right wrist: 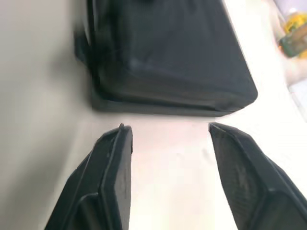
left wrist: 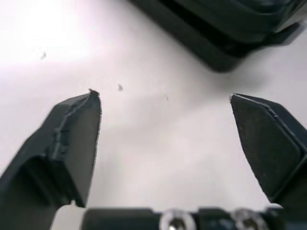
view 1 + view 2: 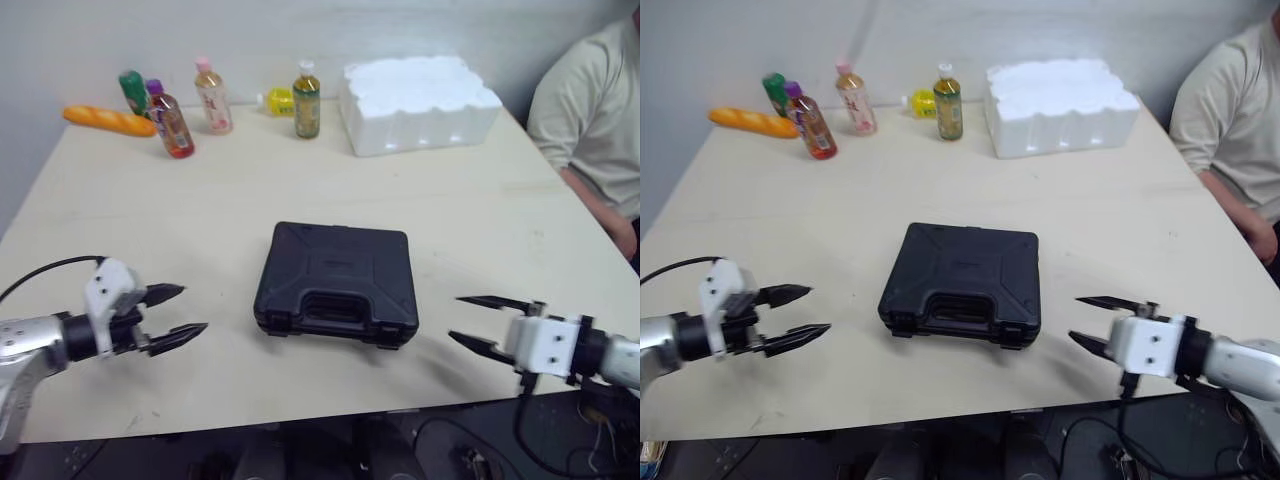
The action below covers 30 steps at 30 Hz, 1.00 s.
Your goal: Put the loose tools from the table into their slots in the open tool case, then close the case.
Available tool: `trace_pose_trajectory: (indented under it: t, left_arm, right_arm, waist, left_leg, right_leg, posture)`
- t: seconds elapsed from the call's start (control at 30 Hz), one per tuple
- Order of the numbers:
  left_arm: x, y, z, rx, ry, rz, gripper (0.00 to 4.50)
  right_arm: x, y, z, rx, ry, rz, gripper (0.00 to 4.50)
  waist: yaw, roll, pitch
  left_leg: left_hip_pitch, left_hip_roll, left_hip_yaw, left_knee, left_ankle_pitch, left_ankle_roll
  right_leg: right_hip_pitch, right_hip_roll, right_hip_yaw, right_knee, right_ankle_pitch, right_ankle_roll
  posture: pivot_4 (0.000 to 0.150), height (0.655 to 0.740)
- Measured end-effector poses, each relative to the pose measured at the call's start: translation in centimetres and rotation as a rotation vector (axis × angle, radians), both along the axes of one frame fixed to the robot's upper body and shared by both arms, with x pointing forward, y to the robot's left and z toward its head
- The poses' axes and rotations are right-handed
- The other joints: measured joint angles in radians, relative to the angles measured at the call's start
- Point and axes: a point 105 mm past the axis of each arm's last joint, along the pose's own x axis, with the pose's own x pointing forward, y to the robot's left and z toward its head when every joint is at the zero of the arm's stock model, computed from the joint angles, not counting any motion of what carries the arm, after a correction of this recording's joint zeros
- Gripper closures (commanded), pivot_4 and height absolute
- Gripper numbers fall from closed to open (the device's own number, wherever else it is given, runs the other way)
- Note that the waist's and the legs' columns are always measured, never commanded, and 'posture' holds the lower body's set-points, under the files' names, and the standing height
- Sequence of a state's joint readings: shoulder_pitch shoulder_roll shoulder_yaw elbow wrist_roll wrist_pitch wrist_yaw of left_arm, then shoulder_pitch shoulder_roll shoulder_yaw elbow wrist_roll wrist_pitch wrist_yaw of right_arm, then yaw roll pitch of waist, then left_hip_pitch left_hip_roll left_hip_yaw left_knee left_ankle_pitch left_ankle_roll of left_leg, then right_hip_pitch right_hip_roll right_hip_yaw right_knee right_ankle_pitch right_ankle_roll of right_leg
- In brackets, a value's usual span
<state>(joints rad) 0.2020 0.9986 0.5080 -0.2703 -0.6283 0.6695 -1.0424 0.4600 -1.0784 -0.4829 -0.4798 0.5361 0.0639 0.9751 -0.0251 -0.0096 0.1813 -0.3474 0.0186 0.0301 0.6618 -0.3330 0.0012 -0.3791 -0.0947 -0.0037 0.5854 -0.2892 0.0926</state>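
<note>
"Lying at the middle of the pale beige tabletop (image 3: 200, 200), is the black moulded-plastic tool case (image 3: 335, 282) seen open or shut?"

"It is seen shut: the lid is down on the base, and the carrying handle is turned toward the near edge. The two latches beside the handle appear to be fastened, though that is not made out clearly."

"How is the left gripper (image 3: 192, 308) placed?"

"It is held low over the table, near the case's left side and apart from it. Its two black fingers are spread wide, and nothing is gripped between them. In the left wrist view a corner of the case is seen beyond the fingers."

"And the right gripper (image 3: 456, 319)?"

"It is held near the case's right front corner, not touching it. Its fingers are likewise parted, with nothing pinched. In the right wrist view the case's side wall is seen just past them."

"What is set along the far edge?"

"A white foam block (image 3: 418, 103) is set at the far right. To its left are ranged a dark tea bottle with a white cap (image 3: 306, 101), a small yellow bottle (image 3: 278, 101) just beside it, a pink-capped bottle (image 3: 213, 97), a purple-capped bottle of red drink (image 3: 170, 122), a green bottle (image 3: 133, 92) and a golden bread loaf (image 3: 109, 121). A person in a beige shirt (image 3: 590, 110) is seated at the table's right side."
</note>
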Motion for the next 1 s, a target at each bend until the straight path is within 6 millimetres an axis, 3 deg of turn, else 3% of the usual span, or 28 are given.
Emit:
trace_pose_trajectory:
  t: [0.1, 0.2, 0.23, 0.27, 0.33, 0.43, 0.57, 0.67, 0.77, 1.0]
  left_arm:
    - [1.1, 3.0, 0.4, -0.078, 0.015, 0.135, 0.02]
    - [2.7, 3.3, 1.6, -0.095, -0.053, 0.168, 0.02]
    - [3.3, 3.0, 2.0, -0.091, -0.073, 0.156, 0.27]
    - [3.7, 2.8, 2.1, -0.091, -0.084, 0.150, 0.55]
    - [4.5, 2.3, 2.0, -0.098, -0.101, 0.142, 1.19]
    - [5.5, 1.5, 1.8, -0.100, -0.113, 0.122, 2.50]
    - [9.8, -1.7, 1.0, -0.007, -0.175, 0.050, 4.39]
    - [14.1, -4.8, 0.0, 0.012, -0.190, 0.016, 4.45]
    - [17.1, -7.1, 0.5, -0.009, -0.219, 0.020, 4.45]
    - [20.7, -11.9, 0.9, -0.029, -0.256, -0.012, 4.45]
  right_arm:
    - [-0.9, -2.2, -0.1, 0.122, 0.193, -0.113, 1.81]
    - [-1.2, -2.1, -0.1, 0.205, 0.268, -0.141, 1.81]
    - [-1.3, -1.8, -0.2, 0.216, 0.289, -0.137, 1.81]
    - [-1.3, -1.6, -0.3, 0.221, 0.299, -0.131, 1.81]
    - [-1.3, -1.0, -0.4, 0.226, 0.316, -0.111, 1.81]
    - [-1.2, -0.5, -0.5, 0.234, 0.327, -0.096, 2.58]
    - [-1.1, 1.8, -2.2, 0.229, 0.408, 0.008, 4.50]
    - [-0.7, 3.1, -4.1, 0.167, 0.462, 0.076, 4.50]
    - [0.2, 3.9, -4.5, 0.141, 0.459, 0.108, 4.50]
    - [0.9, 5.2, -5.0, 0.123, 0.493, 0.169, 4.50]
  waist:
    - [0.010, -0.001, 0.000]
    - [0.021, -0.004, -0.001]
    - [0.022, -0.004, -0.002]
    - [0.023, -0.004, -0.002]
    - [0.023, -0.004, -0.002]
    - [0.023, -0.004, -0.002]
    - [0.033, -0.004, -0.002]
    - [0.048, -0.007, 0.000]
    - [0.049, -0.010, 0.002]
    - [0.049, -0.010, 0.002]
  left_leg:
    - [0.002, 0.001, 0.000, -0.002, -0.001, -0.002]
    - [-0.004, 0.000, 0.003, -0.006, 0.000, -0.003]
    - [-0.007, -0.001, 0.004, -0.006, 0.001, -0.001]
    - [-0.008, -0.001, 0.005, -0.009, 0.003, 0.001]
    - [-0.008, -0.001, 0.006, -0.012, 0.003, 0.000]
    - [-0.015, 0.001, 0.009, -0.012, 0.004, -0.004]
    - [-0.023, -0.005, 0.010, 0.001, 0.004, -0.002]
    - [-0.023, -0.008, 0.011, 0.008, 0.005, 0.007]
    - [-0.025, -0.008, 0.012, 0.014, 0.006, 0.010]
    - [-0.030, -0.008, 0.014, 0.019, 0.007, 0.007]
  right_leg:
    - [0.001, -0.002, 0.000, 0.000, -0.002, -0.003]
    - [-0.010, -0.003, 0.000, 0.006, -0.002, -0.004]
    - [-0.016, -0.004, 0.001, 0.008, -0.002, -0.004]
    - [-0.019, -0.004, 0.001, 0.010, 0.004, 0.007]
    - [-0.021, -0.003, -0.001, 0.010, 0.004, 0.008]
    - [-0.029, -0.002, -0.009, 0.014, 0.004, 0.008]
    - [-0.034, 0.003, -0.019, 0.018, 0.005, 0.011]
    - [-0.031, 0.001, -0.017, 0.020, 0.010, 0.018]
    - [-0.030, 0.000, -0.016, 0.019, 0.015, 0.020]
    - [-0.033, 0.000, -0.018, 0.023, 0.016, 0.022]
  posture:
    - [0.150, 0.7383]
    - [0.150, 0.7383]
    - [0.150, 0.7383]
    - [0.150, 0.7383]
    - [0.150, 0.7383]
    - [0.150, 0.7383]
    - [0.150, 0.7383]
    - [0.150, 0.7383]
    - [0.150, 0.7383]
    - [0.150, 0.7383]
